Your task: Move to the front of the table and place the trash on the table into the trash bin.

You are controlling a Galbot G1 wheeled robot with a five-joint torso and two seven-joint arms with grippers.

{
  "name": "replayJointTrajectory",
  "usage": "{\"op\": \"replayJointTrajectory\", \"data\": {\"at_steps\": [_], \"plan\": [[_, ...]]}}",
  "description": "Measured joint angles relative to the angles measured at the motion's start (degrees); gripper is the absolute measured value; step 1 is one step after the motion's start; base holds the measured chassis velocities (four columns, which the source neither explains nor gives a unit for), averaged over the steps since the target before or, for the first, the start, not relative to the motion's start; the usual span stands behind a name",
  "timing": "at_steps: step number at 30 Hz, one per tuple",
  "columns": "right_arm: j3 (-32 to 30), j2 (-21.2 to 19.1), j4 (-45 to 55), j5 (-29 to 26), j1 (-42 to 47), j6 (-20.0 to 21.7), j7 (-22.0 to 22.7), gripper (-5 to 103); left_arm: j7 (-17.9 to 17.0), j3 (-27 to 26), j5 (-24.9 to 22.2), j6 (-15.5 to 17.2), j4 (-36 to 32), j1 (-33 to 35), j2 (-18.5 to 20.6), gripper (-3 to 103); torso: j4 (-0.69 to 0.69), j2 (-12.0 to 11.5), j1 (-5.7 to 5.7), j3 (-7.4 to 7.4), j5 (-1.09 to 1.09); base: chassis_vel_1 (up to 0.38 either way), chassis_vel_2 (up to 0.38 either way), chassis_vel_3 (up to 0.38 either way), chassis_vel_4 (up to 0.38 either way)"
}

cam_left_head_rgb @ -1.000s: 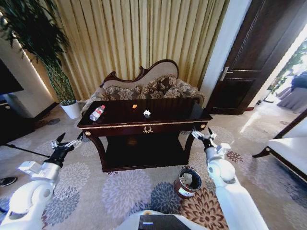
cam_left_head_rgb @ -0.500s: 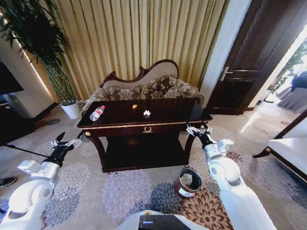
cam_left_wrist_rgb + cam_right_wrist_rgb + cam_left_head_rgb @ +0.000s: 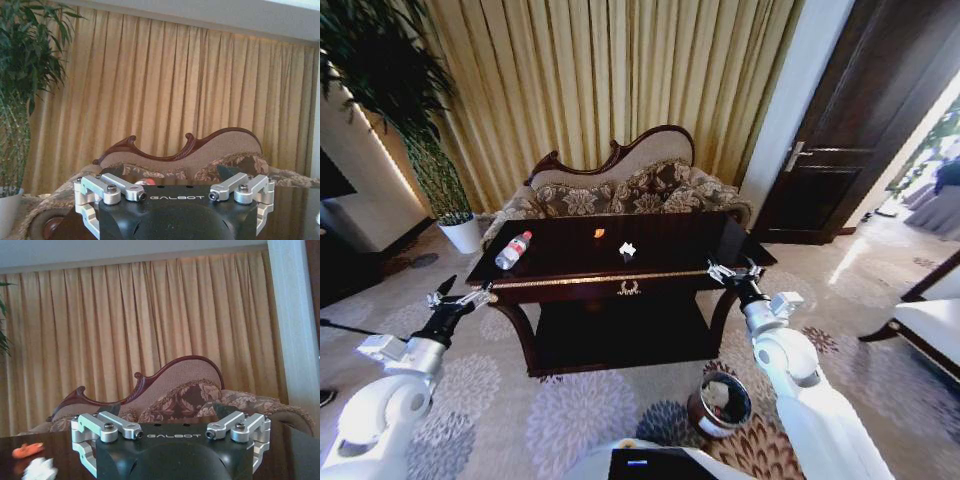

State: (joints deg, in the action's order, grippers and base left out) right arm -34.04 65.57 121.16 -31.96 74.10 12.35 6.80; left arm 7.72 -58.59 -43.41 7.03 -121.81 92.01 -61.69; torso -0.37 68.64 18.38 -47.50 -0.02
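The dark glossy table (image 3: 670,275) with gold trim stands in front of me. On its top lie a clear bottle (image 3: 513,250) with a red label at the left, a tiny orange piece (image 3: 599,233) and a crumpled white paper scrap (image 3: 627,249) near the middle. The round brown trash bin (image 3: 720,403) sits on the carpet by the table's right front leg. My left gripper (image 3: 460,298) hangs open off the table's left front corner. At the right front corner my right gripper (image 3: 732,272) is open and holds nothing. The right wrist view shows the orange piece (image 3: 27,450) and the paper scrap (image 3: 40,469) on the tabletop.
A patterned sofa (image 3: 620,190) stands right behind the table, before gold curtains. A plant in a white pot (image 3: 460,232) is at the back left. A dark door (image 3: 840,140) is at the right, and a white-cushioned seat (image 3: 930,330) is at the far right. Flowered carpet surrounds the table.
The whole head view has shifted and the table looks nearer and larger: the camera moved. My right gripper rose and came to the table's right front corner. The left arm holds its pose.
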Motion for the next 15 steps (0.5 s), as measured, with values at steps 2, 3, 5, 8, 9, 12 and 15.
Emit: {"op": "replayJointTrajectory", "data": {"at_steps": [2, 3, 5, 8, 9, 12, 15], "plan": [[0.1, 0.1, 0.2, 0.0, 0.1, 0.1, 0.0, 100, 0.0, 0.1, 0.1, 0.0, 0.0, 0.1, -0.1, 100, 0.00, 0.0, 0.01, -0.01, 0.03, -0.276, 0.268, 0.266, -0.279], [0.1, 0.1, 0.2, 0.0, 0.1, 0.1, 0.0, 100, 0.0, 0.1, 0.1, 0.0, 0.0, 0.1, -0.1, 100, 0.00, 0.0, 0.01, -0.01, 0.03, -0.264, 0.268, 0.264, -0.273], [0.2, 0.1, 0.3, -0.1, 0.1, 0.3, 0.0, 100, 0.0, 0.2, 0.2, 0.0, -0.1, 0.1, -0.3, 100, 0.00, 0.0, 0.04, -0.02, 0.02, -0.215, 0.225, 0.236, -0.198], [0.4, 0.1, 0.2, 0.1, 0.2, 0.4, 0.0, 100, 0.1, 0.3, 0.3, 0.0, -0.2, 0.2, -0.4, 100, 0.00, 0.0, 0.07, -0.02, 0.02, -0.170, 0.180, 0.153, -0.144], [0.5, 0.1, 0.2, 0.1, 0.4, 0.6, 0.0, 100, 0.1, 0.3, 0.3, 0.0, -0.2, 0.2, -0.5, 100, -0.01, 0.0, 0.07, -0.02, 0.02, -0.104, 0.061, 0.068, -0.088], [1.7, -0.3, 1.1, 0.1, 0.4, 2.2, 0.0, 100, 0.1, 0.5, 0.5, 0.0, -0.2, 0.3, -0.6, 100, -0.01, 0.0, 0.02, -0.01, 0.01, -0.007, 0.040, -0.013, -0.018], [4.7, -1.3, 1.9, -0.1, -0.6, 4.3, 0.0, 100, 0.2, 0.9, 0.6, 0.0, -0.4, 0.3, -0.9, 100, 0.00, 0.0, -0.07, 0.03, 0.01, 0.000, 0.000, 0.000, 0.000]]}}
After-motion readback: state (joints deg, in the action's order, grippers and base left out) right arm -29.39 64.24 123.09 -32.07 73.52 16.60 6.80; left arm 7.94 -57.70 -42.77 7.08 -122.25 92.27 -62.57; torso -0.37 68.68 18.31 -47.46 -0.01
